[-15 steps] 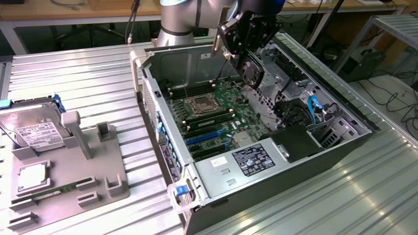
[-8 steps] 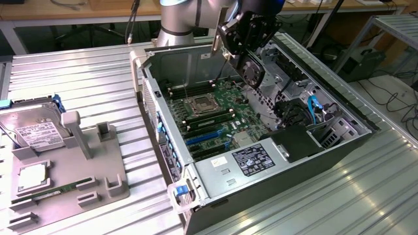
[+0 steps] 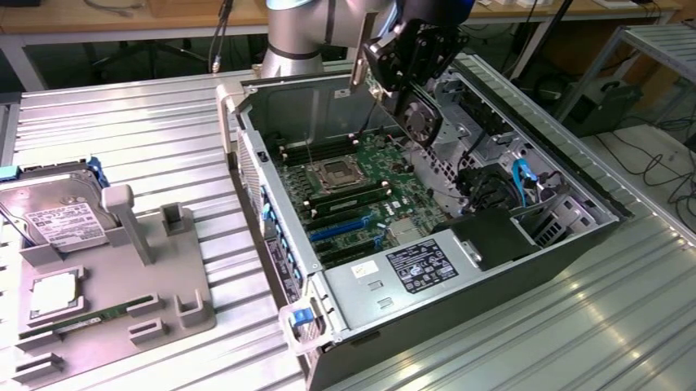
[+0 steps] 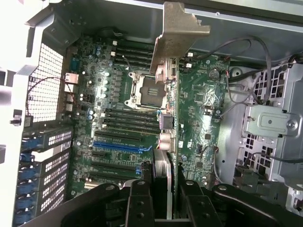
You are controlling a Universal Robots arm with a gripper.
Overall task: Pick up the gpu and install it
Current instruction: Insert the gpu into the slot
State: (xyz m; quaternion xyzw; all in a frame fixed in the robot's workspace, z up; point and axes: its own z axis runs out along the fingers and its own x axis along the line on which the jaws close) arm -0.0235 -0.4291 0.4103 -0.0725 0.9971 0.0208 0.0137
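My gripper (image 3: 411,57) hangs over the open computer case (image 3: 253,155), shut on the gpu (image 3: 420,118). The card hangs upright: its black fan faces outward and its silver end bracket (image 3: 358,72) points toward the case's rear wall. In the wrist view the gpu (image 4: 168,127) appears edge-on between my black fingers (image 4: 141,203), with the bracket (image 4: 176,35) at its far end. The card floats above the green motherboard (image 4: 203,104), apart from it, roughly over the CPU socket (image 4: 144,90) and the blue slot (image 4: 118,145).
The exterior view's left has a grey fixture tray (image 3: 163,301) holding a silver hard drive (image 3: 60,216) and a narrow green memory stick (image 3: 93,318). Inside the case are a power supply (image 3: 419,265), cables (image 4: 246,61) and a drive cage (image 4: 270,123).
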